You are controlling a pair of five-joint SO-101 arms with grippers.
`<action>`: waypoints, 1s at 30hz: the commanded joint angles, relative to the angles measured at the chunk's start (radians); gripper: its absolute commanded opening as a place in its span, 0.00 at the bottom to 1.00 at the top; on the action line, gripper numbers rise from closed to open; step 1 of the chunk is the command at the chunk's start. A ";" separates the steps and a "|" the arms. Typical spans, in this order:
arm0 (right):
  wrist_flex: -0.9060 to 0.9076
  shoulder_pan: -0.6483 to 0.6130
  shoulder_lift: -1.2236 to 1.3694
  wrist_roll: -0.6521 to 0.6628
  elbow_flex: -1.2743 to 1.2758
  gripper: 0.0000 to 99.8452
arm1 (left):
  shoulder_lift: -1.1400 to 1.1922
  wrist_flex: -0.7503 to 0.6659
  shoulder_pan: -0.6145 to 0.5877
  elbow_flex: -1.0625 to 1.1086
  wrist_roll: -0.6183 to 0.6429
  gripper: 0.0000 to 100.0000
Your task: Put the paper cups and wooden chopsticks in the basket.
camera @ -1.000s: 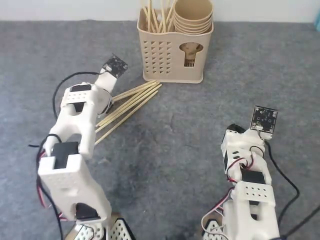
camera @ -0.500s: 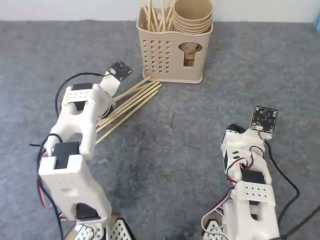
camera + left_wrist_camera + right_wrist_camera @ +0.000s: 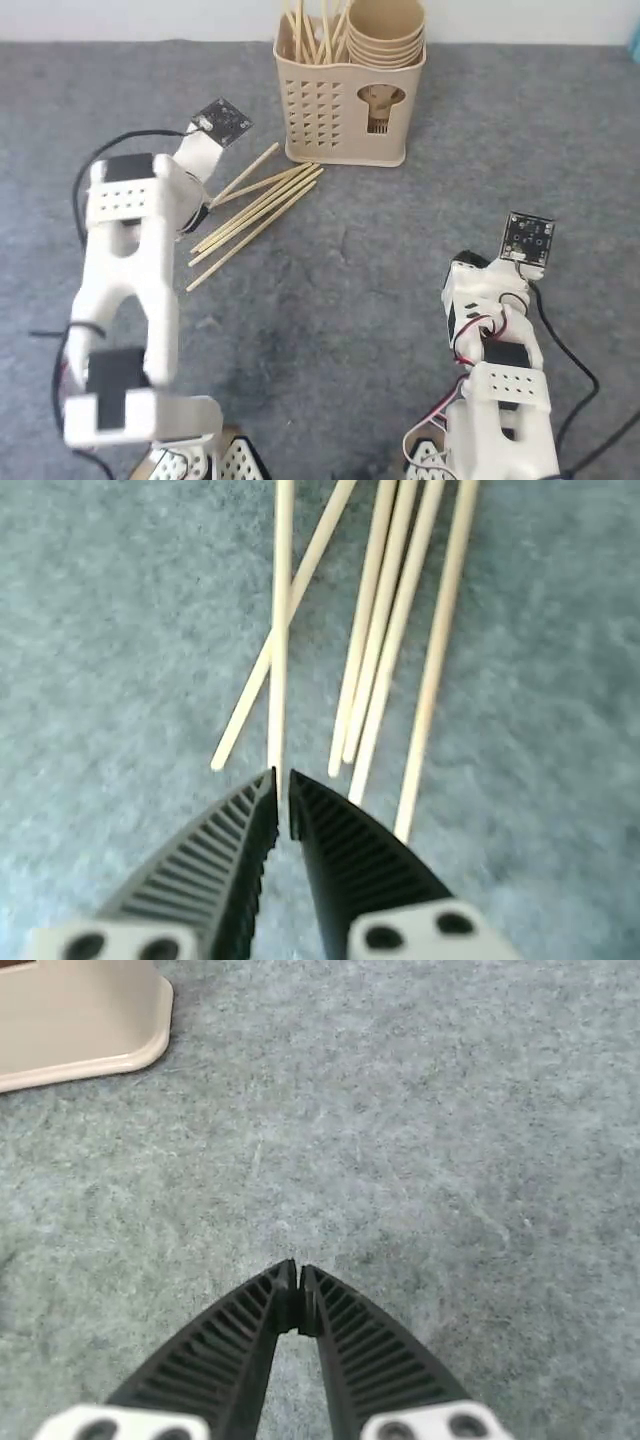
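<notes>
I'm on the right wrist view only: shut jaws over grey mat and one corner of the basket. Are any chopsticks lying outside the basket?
Observer: Yes. Several loose chopsticks lie on the mat in front of the basket, toward the left arm's side.
Operator: Is the left arm on them?
Observer: The left gripper is pinched on the end of one chopstick, which angles away from the rest.
Operator: And the cups?
Observer: A stack of paper cups stands inside the basket, beside upright chopsticks.
</notes>
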 commanded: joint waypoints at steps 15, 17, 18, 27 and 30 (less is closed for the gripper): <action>0.012 -0.002 -0.031 0.012 -0.009 0.01 | 0.009 -0.413 0.026 0.125 0.123 0.22; 0.012 -0.002 -0.031 0.012 -0.009 0.01 | 0.147 -0.384 0.020 0.001 0.124 0.21; 0.012 -0.002 -0.031 0.012 -0.009 0.01 | 0.213 -0.367 0.011 -0.061 0.124 0.21; 0.012 -0.004 -0.031 0.014 -0.009 0.01 | 0.594 -0.344 -0.031 -0.464 0.126 0.21; 0.012 -0.013 -0.031 0.014 -0.009 0.01 | 0.657 -0.348 -0.029 -0.515 0.126 0.21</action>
